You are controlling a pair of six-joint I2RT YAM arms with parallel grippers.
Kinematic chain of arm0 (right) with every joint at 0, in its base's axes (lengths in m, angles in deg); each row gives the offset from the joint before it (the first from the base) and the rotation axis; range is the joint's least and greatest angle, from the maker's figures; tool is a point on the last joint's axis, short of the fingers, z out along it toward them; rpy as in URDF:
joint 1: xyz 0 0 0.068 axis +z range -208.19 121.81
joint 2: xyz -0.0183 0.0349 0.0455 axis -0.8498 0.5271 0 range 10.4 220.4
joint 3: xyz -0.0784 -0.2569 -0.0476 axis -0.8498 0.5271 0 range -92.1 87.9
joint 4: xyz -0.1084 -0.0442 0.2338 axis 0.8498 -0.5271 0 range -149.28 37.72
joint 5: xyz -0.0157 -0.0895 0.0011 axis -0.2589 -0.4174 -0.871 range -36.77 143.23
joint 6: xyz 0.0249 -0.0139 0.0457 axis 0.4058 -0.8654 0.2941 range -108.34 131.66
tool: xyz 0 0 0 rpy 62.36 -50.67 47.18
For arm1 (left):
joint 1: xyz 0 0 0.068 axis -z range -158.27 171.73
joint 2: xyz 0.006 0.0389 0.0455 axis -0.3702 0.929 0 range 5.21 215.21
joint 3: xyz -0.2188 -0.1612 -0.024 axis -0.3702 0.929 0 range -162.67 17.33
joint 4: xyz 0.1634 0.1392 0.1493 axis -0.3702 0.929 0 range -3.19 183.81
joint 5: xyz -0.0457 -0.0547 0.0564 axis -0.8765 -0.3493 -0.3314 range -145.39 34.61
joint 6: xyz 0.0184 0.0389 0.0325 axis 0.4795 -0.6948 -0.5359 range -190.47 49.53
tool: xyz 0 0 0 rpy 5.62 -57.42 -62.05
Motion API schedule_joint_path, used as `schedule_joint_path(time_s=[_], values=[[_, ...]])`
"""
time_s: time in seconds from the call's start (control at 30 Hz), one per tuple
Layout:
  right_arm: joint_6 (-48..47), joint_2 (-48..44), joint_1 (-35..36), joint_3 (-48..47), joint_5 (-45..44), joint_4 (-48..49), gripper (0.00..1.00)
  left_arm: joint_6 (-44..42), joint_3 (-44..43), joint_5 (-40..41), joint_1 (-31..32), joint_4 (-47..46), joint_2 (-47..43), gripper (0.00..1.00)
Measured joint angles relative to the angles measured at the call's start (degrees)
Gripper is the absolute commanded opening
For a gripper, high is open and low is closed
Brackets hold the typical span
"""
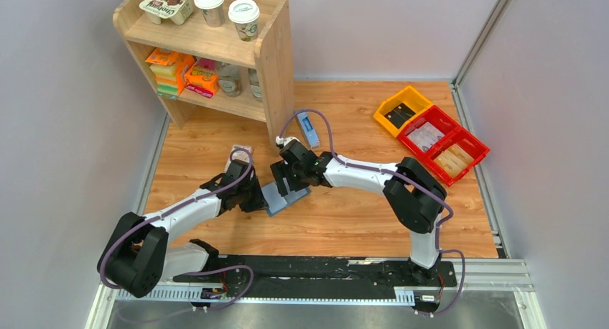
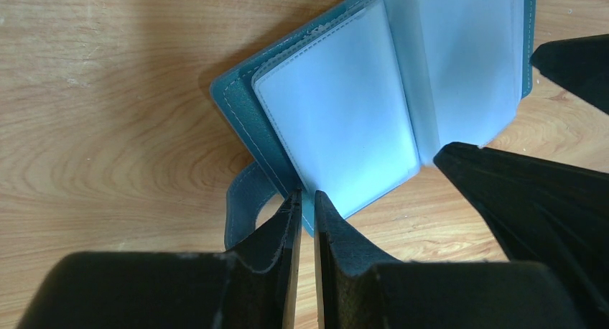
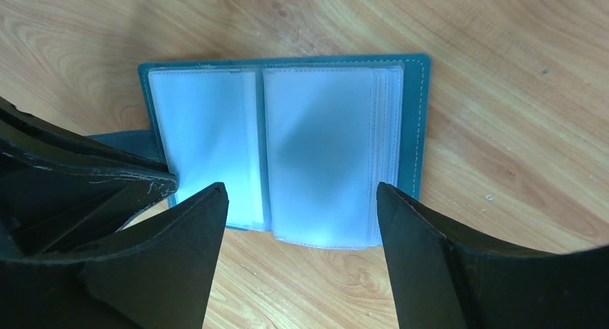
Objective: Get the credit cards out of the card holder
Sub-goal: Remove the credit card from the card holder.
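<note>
The teal card holder (image 1: 277,200) lies open on the wooden table between my two arms. Its pale blue inner sleeves (image 3: 316,149) face up. In the left wrist view my left gripper (image 2: 306,200) is shut on the near edge of the card holder's teal cover (image 2: 237,106), beside the closure tab (image 2: 240,207). My right gripper (image 3: 300,191) stands open just above the table, with one fingertip at each side of the right-hand stack of sleeves and nothing held. No credit cards show apart from the sleeves, and I cannot tell what the sleeves contain.
A wooden shelf (image 1: 273,52) with cups and snack packs stands at the back left. A blue-and-white box (image 1: 309,129) lies by its foot and a pink-and-white pack (image 1: 240,155) lies near my left arm. Yellow and red bins (image 1: 431,131) sit at the back right.
</note>
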Motion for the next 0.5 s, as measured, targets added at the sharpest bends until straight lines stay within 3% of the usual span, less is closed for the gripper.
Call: schedule_joint_path(time_s=[0.5], values=[[0.09, 1.6, 0.72, 0.0, 1.16, -1.2, 0.72, 0.0, 0.0, -0.02, 0.0, 0.02, -0.04, 0.19]])
